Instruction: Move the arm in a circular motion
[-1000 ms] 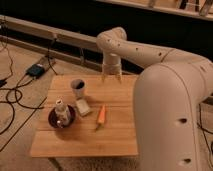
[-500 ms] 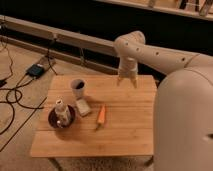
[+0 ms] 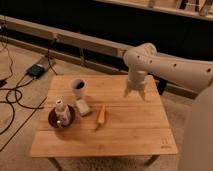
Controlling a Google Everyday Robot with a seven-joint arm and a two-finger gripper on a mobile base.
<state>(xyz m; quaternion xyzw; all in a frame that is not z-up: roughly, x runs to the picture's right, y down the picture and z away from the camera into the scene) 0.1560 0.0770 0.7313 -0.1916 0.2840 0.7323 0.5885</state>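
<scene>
Dark cables point(image 3: 11, 102) loop over a pale, matt carpet point(image 3: 20, 55) at the far left, and one runs up to a small flat dark box point(image 3: 36, 70) lying on the floor. Behind, a long light rail point(image 3: 85, 42) crosses the foot of a dark wall.

The table point(image 3: 130, 135) is a low rectangle of light wood, with plank seams running lengthwise and a smooth top. Near its left end sits a round dark saucer point(image 3: 51, 120) with a small white bottle-shaped thing point(image 3: 60, 111) standing upright in it. Just behind and to the right stands a pale cup point(image 3: 77, 87) with a dark inside. Between cup and saucer lies a small white block point(image 3: 82, 107), close to the saucer's rim. Right of the block lies a slim orange, carrot-like stick point(image 3: 101, 115), flat on the wood and apart from the block.

Further right the arm point(image 3: 172, 67) comes in from the right edge — thick, smooth, cream-white tubes with small dark holes and a rounded joint that bends downward. At its end the gripper point(image 3: 135, 96) hangs over the far right part of the table, well apart from every object; its short prongs point down and stand apart with nothing between them. Whether the tips touch the wood cannot be told. A broad, blurred cream segment of the arm fills the lower right corner.
</scene>
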